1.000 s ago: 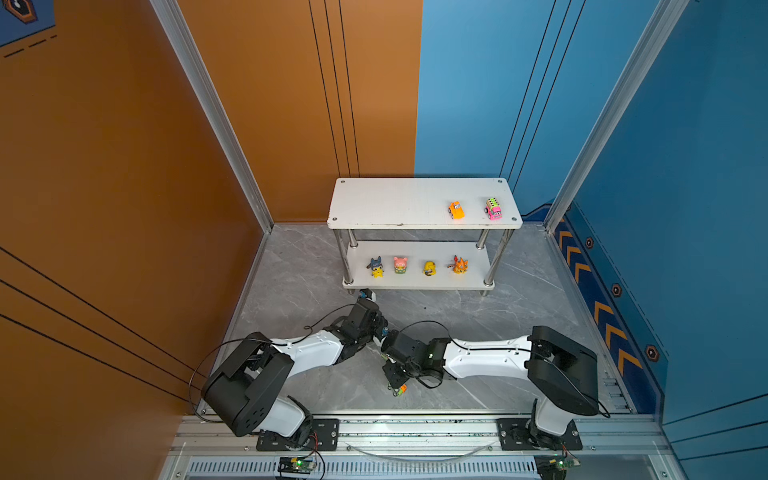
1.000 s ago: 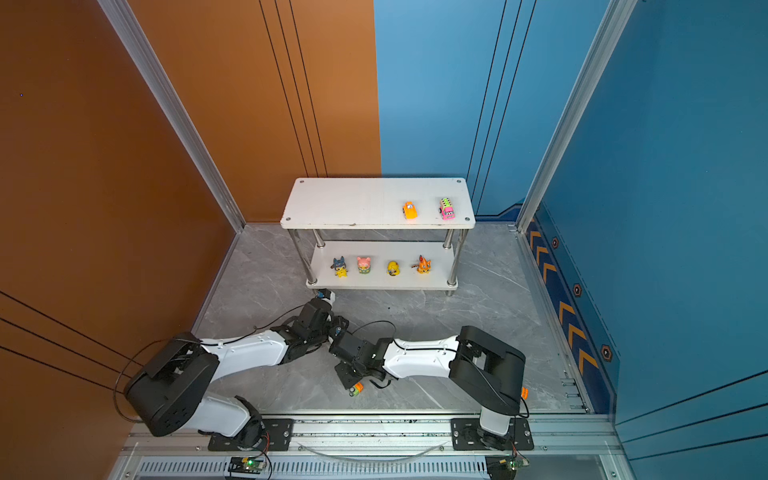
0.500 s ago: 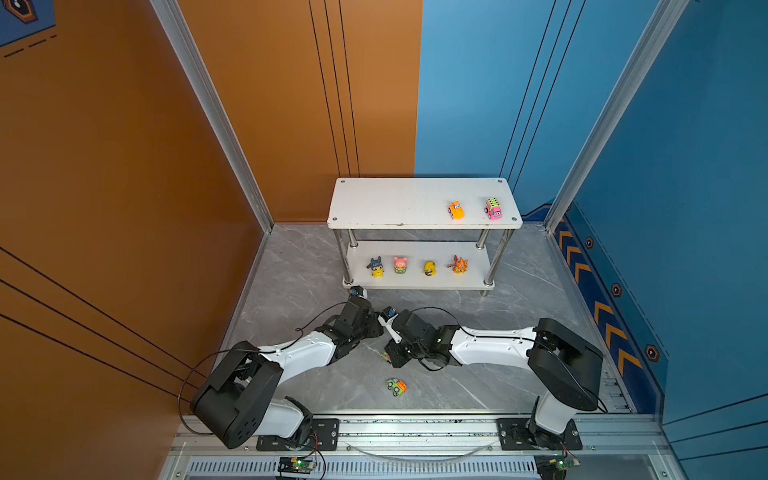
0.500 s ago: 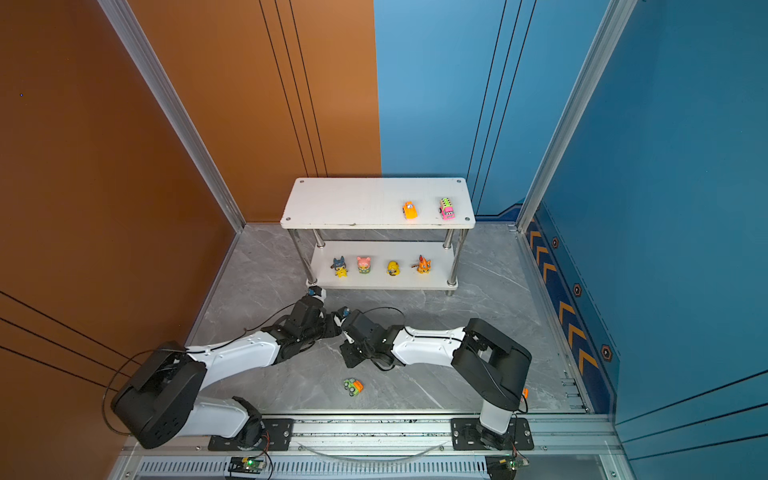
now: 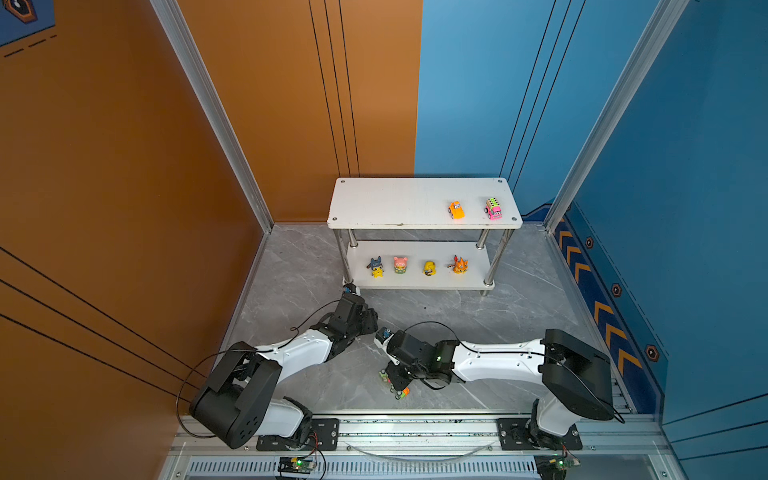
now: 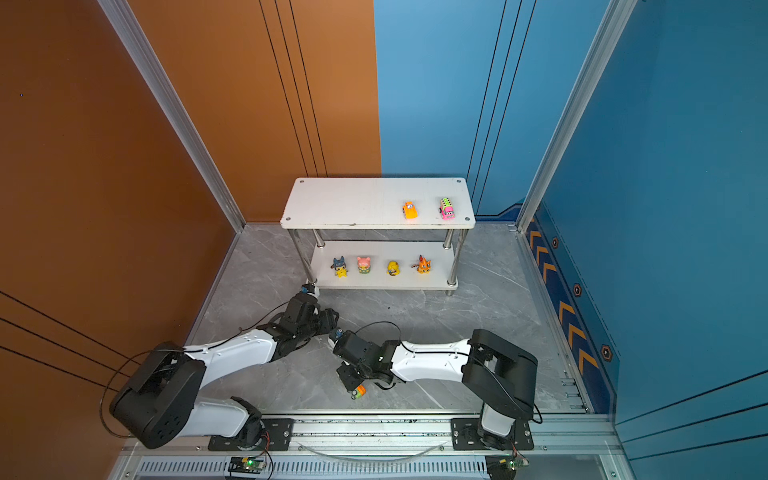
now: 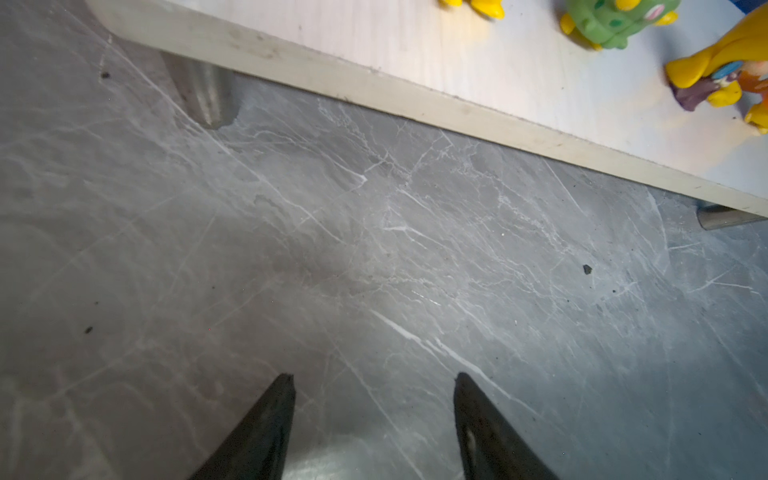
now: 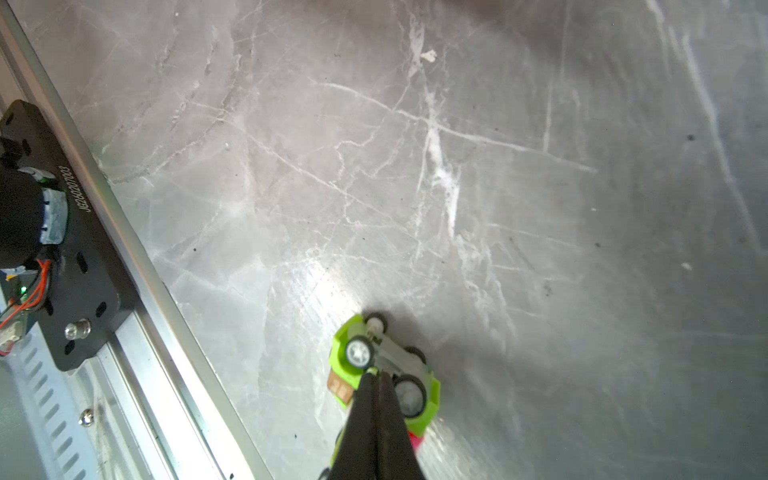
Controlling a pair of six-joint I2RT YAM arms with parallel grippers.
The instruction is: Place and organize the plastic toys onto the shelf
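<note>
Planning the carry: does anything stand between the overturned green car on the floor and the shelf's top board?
Yes: the left claw hovers between the green car and the shelf's left end. Toward the middle, nothing visible blocks the way.

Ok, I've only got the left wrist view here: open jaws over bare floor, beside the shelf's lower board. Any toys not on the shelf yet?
Observer: Yes, a green car lies on the floor, underside showing.
Operator: Is it being held?
Observer: No. The right gripper has its jaws shut, tips over the car's underside, nothing between them.
Operator: What can't I see higher up?
Observer: On the top board, toward its right end in both top views, stand an orange car and a pink car.
</note>
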